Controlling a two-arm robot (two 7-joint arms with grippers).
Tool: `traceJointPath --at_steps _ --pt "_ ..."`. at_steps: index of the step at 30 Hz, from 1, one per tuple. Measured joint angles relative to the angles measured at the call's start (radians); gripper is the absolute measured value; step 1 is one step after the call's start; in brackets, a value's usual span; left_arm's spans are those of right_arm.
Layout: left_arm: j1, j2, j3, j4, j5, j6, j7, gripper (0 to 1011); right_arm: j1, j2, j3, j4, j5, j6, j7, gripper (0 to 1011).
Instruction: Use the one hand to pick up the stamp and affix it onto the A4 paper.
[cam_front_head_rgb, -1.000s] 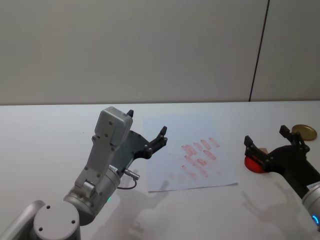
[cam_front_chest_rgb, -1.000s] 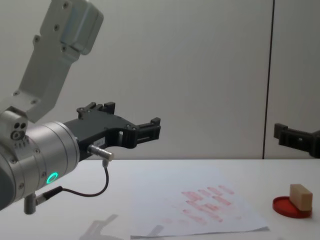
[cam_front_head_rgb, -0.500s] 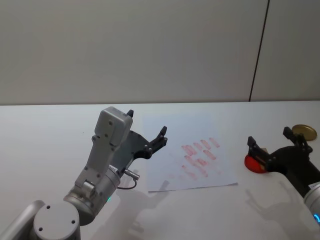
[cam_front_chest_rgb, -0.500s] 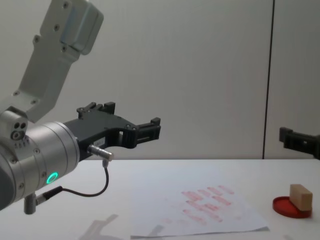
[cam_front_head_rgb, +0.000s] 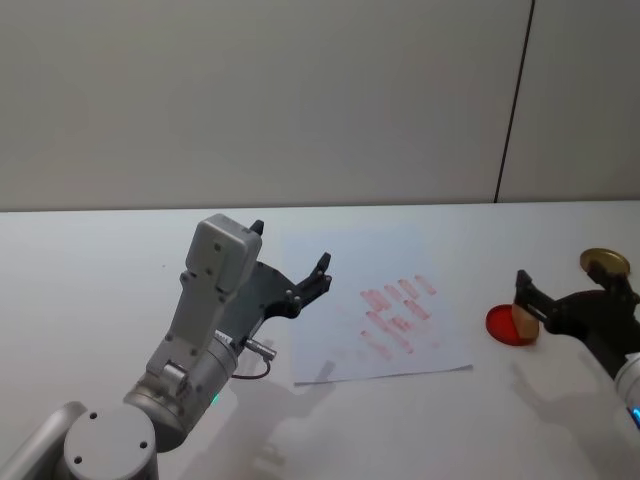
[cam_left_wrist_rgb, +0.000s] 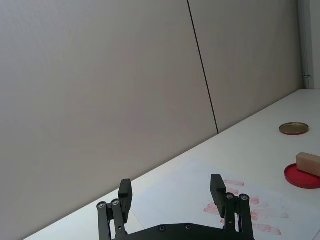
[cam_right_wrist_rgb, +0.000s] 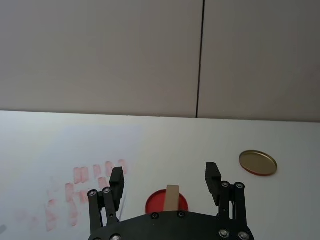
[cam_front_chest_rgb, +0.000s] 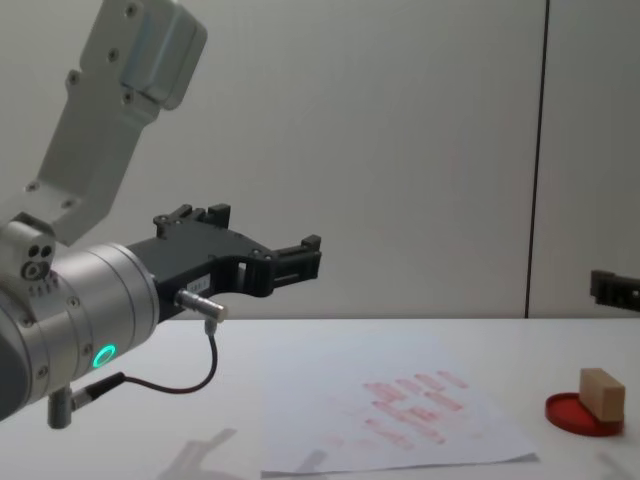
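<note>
- Right wrist view, nearest: the right tool (cam_right_wrist_rgb: 165, 174) hangs above the worktop (cam_right_wrist_rgb: 225, 140), off the right edge of the A4 paper (cam_right_wrist_rgb: 100, 145). Its two black fingers are spread wide and hold nothing.
- Just beyond it: the stamp (cam_right_wrist_rgb: 172, 196), a tan wooden block, stands upright on the round red ink pad (cam_right_wrist_rgb: 154, 203). The pad lies just beside the paper's right edge, apart from it. The block sits roughly in line with the gap between the fingers and touches neither.
- Middle ground: the paper lies flat, with a cluster of reddish stamp marks (cam_right_wrist_rgb: 80, 175) on its right half. Its left half and far part are bare white.
- Head view, over the paper's left edge: the left tool (cam_front_head_rgb: 292, 245) hovers clear of the sheet, fingers spread and empty. It appears idle.
- Farthest: a brass-coloured round lid (cam_right_wrist_rgb: 257, 162) lies flat, well to the right of the paper and beyond the pad.
- Step in hand (judged): the approach for the pick-up. The stamp has not been gripped, so pressing it onto the paper is yet to come.
- Next move (judged): lower and advance the right tool until its fingers straddle the block, then close on two opposite sides without tipping it. After that, lift the block off the pad, carry it left over the sheet and press it flat on a bare patch.
</note>
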Motion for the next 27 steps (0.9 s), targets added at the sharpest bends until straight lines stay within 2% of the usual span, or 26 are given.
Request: traceJointPath --at_steps 11,27 --pt "0.000 0.000 0.000 0.000 0.000 0.000 0.000 993 0.076 -0.024 0.023 0.056 0.032 0.116 -0.042 1001" --pt "0.000 0.000 0.000 0.000 0.000 0.000 0.000 993 0.166 -0.056 0.031 0.144 0.053 0.236 -0.030 1001"
